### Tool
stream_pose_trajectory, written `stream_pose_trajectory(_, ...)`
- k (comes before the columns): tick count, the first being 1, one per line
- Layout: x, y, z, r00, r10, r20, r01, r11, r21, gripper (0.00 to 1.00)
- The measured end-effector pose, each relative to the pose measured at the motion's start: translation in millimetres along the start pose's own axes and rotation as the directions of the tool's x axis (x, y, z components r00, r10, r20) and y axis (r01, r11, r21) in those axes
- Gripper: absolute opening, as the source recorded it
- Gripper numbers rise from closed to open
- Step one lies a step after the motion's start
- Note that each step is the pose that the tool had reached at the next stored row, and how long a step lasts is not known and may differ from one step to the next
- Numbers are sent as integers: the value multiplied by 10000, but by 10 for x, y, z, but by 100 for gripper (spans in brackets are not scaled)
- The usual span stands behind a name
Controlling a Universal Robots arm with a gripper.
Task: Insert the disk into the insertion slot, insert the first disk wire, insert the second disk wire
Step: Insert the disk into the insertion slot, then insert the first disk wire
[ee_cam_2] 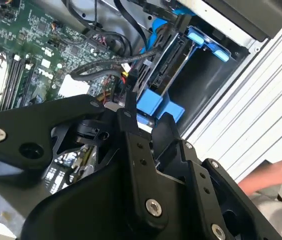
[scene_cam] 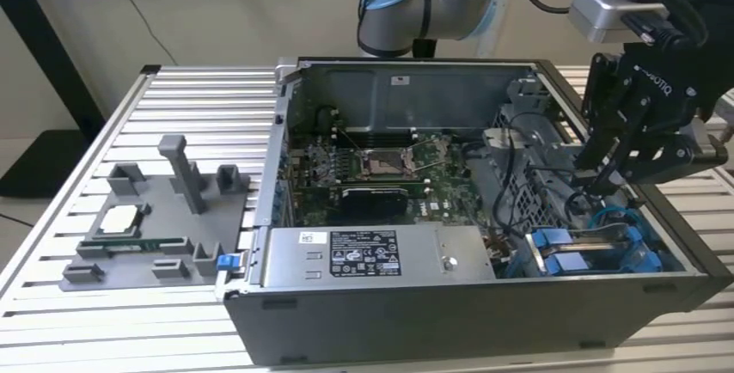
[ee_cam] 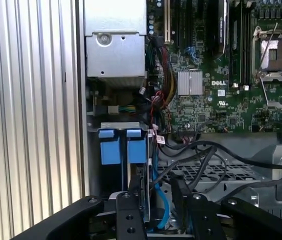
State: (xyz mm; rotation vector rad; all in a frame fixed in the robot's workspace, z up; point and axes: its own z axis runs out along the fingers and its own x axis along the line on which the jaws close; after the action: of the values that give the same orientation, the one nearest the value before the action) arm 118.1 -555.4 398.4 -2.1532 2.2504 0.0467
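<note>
Hanging inside the open computer case (scene_cam: 459, 321) on the slatted tabletop (scene_cam: 69, 321), the arm's gripper (scene_cam: 590, 186) hovers at the drive bays in the case's near corner, on the exterior view's right. Its fingers (ee_cam_2: 131, 145) stand apart, with nothing plainly pinched between them. The disk (ee_cam_2: 173, 57) stands on edge in its blue carrier, seated in the insertion slot (scene_cam: 602, 240) just beyond the fingertips. A black plug (ee_cam_2: 131, 82) on a loose bundle of wires (ee_cam_2: 106, 67) lies just beside one fingertip. The disk looks rigid, fairly heavy and sensitive to knocks, best taken by the blue frame rather than its flat faces. The wires look limp and springy, so the hard plug seems the surer hold.
</note>
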Motion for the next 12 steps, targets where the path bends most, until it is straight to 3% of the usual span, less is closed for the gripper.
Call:
stream_pose_trajectory(5, -28, 1, 30, 9994, -31, 347, 31, 10000, 11, 100)
stream_pose_trajectory(9, -38, 2, 72, 9991, -96, 419, 92, 9999, 93, 100)
stream_pose_trajectory(12, -40, 2, 96, 9988, -158, 465, 148, 9997, 209, 100)
